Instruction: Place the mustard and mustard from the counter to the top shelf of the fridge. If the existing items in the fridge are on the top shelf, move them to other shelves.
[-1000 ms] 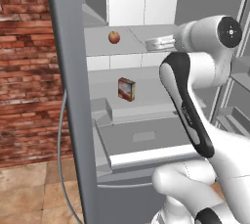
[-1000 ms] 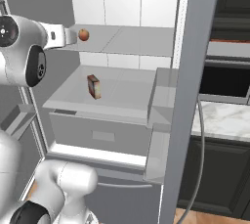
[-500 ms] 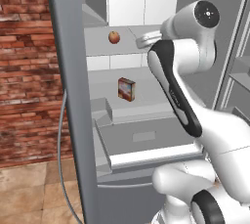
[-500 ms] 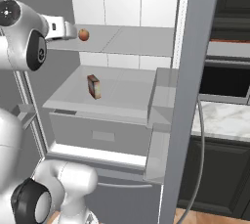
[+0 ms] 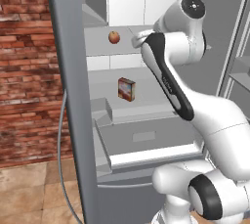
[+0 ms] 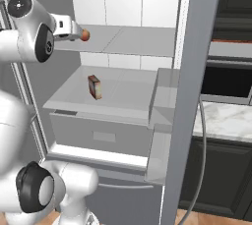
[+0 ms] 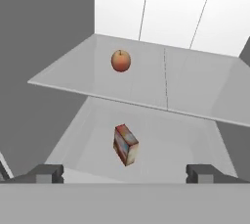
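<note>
My pincer hangs spread wide and holding nothing at the mouth of the open fridge, its two dark fingertips standing well apart at the bottom of the hand view. Nearest in, the fridge holds one grey drawer, closed, its contents hidden. Over it runs the wide white shelf, and on that stands one small box with a reddish picture front, upright and turned at an angle, alone in the middle of the shelf. Above and further back lies the top shelf, a pale grey plate split in two panels. One red-orange apple sits on its left panel, toward the back; the right panel carries nothing I can see. From the right base camera my hand reaches in at the height of that top shelf, just beside the apple. Count inside the fridge: one apple, one box, two shelves, one drawer. To the right, past the fridge door, a strip of the marble desk shows over dark cabinets.
</note>
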Motion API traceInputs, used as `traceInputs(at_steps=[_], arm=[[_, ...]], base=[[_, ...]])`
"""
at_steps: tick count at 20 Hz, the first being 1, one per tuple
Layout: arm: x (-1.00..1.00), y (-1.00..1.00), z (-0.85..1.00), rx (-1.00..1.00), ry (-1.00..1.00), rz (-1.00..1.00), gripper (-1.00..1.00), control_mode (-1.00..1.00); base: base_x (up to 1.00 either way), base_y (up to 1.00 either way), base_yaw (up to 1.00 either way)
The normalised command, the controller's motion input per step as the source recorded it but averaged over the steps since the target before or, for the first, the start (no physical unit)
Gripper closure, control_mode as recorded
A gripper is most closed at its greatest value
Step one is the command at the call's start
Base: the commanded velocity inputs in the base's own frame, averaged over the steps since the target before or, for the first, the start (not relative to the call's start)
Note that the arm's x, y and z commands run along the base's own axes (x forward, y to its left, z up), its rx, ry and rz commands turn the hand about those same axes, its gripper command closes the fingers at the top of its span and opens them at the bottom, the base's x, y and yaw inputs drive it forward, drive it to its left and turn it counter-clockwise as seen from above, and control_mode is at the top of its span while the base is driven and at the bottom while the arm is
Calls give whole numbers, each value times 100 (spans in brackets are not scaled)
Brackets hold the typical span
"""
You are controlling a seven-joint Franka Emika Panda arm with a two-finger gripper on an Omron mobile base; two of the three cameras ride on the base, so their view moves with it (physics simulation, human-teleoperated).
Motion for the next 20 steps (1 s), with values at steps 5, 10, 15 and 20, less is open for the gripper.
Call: traceInputs(at_steps=[5, 10, 15, 20], arm=[[56, 2, -9, 0, 3, 0, -100, -100], [53, 17, 0, 0, 7, -2, -100, -100], [47, 39, -1, 0, 15, -7, -100, -100], [31, 30, -15, 0, 14, -6, -100, -100]], base=[[0, 0, 0], [0, 0, 0], [0, 0, 0], [0, 0, 0]])
